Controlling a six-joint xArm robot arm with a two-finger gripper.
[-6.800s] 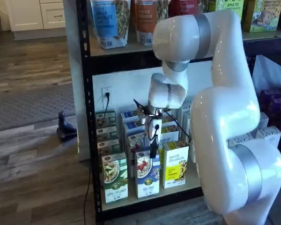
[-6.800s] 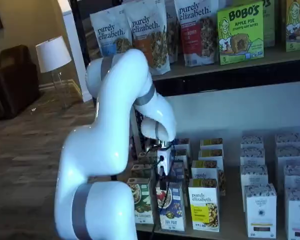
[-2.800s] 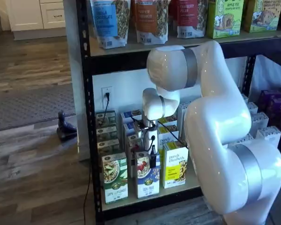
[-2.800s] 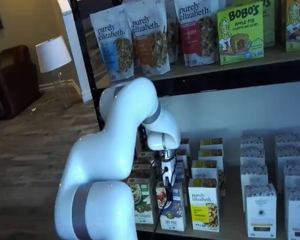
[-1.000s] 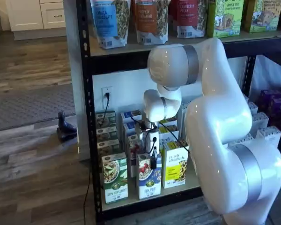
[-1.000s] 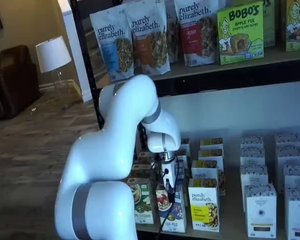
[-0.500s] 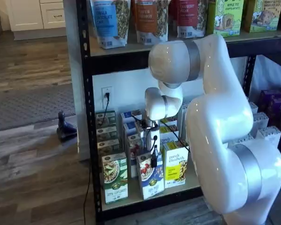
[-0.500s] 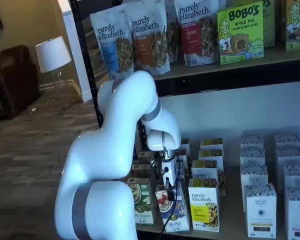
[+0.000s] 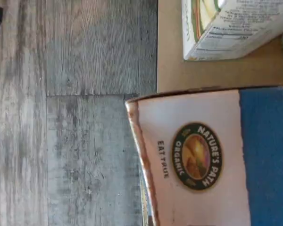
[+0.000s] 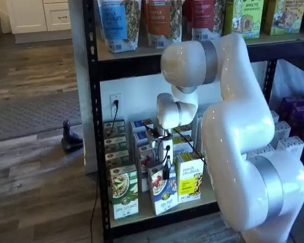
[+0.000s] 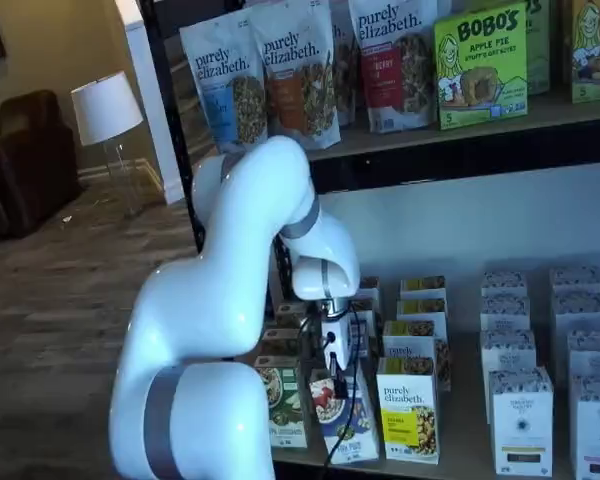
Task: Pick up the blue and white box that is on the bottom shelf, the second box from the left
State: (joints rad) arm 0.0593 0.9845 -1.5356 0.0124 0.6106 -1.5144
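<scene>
The blue and white box (image 10: 162,191) (image 11: 344,418) leans out of the front row on the bottom shelf (image 10: 146,215) (image 11: 462,440), its top tipped sideways. My gripper (image 10: 166,170) (image 11: 338,372) reaches down from the white arm and is shut on the box's top edge; its white body and black fingers show. The lower right of the wrist view is filled by the box's white panel with a round logo and a blue band (image 9: 198,157). It juts past the beige shelf board (image 9: 212,73) over the grey wood floor.
A green-and-white carton (image 10: 124,193) (image 11: 283,402) (image 9: 231,28) stands to the left of the held box, a yellow carton (image 10: 189,177) (image 11: 408,410) to its right. More rows of cartons stand behind. Granola bags (image 11: 280,75) fill the upper shelf. The black rack post (image 10: 95,126) is at the left.
The blue and white box has tipped further and come forward out of its row, with the fingers closing tighter on its top. The arm has come down a little.
</scene>
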